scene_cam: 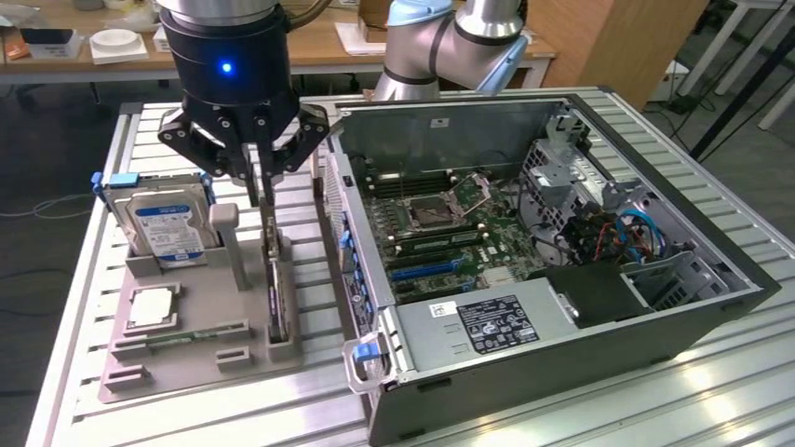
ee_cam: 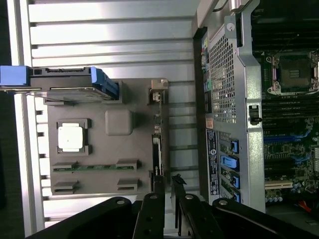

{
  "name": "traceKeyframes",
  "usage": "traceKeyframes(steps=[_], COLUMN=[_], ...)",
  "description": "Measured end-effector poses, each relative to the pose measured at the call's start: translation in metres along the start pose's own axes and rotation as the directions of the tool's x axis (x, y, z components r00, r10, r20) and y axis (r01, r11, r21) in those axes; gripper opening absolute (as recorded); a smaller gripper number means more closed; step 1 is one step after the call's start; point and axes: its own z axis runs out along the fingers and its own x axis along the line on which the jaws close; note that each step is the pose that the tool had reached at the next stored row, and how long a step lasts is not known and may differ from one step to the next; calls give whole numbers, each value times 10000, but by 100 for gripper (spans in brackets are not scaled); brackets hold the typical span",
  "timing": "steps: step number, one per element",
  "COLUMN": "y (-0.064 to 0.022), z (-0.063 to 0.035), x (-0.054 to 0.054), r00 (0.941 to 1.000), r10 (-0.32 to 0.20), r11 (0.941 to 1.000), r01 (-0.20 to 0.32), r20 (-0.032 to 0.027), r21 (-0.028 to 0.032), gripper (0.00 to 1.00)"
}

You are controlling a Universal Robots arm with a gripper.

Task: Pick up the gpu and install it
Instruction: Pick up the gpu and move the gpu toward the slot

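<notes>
The gpu is a thin dark card standing on its long edge in a slot along the grey parts holder, on the side nearest the computer case. My gripper hangs well above the card, not touching. In the wrist view the gpu runs as a dark strip toward my gripper. The two fingertips stand slightly apart with nothing between them. The open computer case lies on its side, its motherboard showing a blue card slot.
The holder also carries a silver hard drive with a blue-white label, a processor chip and a green memory stick. A grey post rises beside the gpu slot. The case wall stands close to the holder.
</notes>
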Motion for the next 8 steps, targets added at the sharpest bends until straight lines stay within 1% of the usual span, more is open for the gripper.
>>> traceKeyframes(steps=[1, 2, 8], y=[0, 0, 0], z=[0, 0, 0], x=[0, 0, 0], r00=[10000, 10000, 10000], r10=[0, 0, 0], r11=[10000, 10000, 10000], r01=[0, 0, 0], r20=[0, 0, 0], r21=[1, 1, 1], gripper=[17, 24, 24])
